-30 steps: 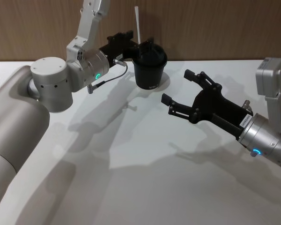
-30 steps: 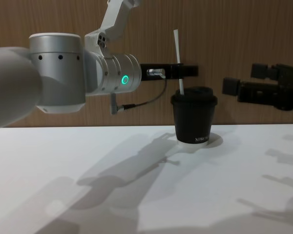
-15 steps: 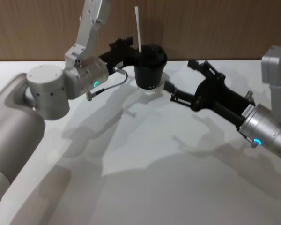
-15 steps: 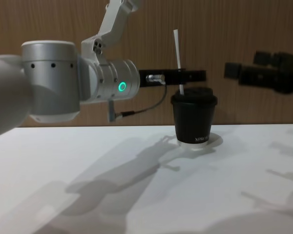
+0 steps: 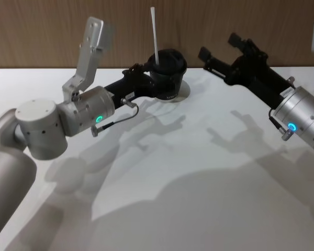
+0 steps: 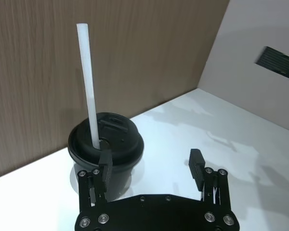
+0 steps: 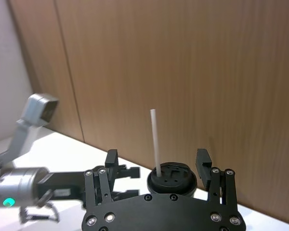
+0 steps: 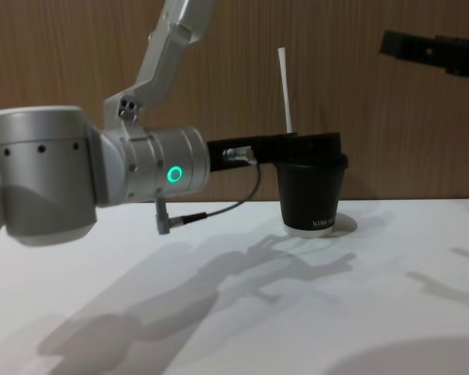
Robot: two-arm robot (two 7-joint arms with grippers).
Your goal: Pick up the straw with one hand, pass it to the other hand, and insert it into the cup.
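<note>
Insertion looks done to you: the straw (image 5: 155,34) stands upright through the lid of the cup (image 5: 167,73), the left gripper (image 6: 151,166) beside the cup has its fingers spread and empty, the right gripper (image 7: 158,167) likewise released, so only withdrawal remains.

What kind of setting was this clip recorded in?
Probably a lab or demo tabletop: a plain white table against a wood-panelled wall, holding a small black lidded paper cup with a long white straw, staged between two robot arms.

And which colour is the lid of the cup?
Black, like the cup itself. The lid shows best in the left wrist view.
</note>
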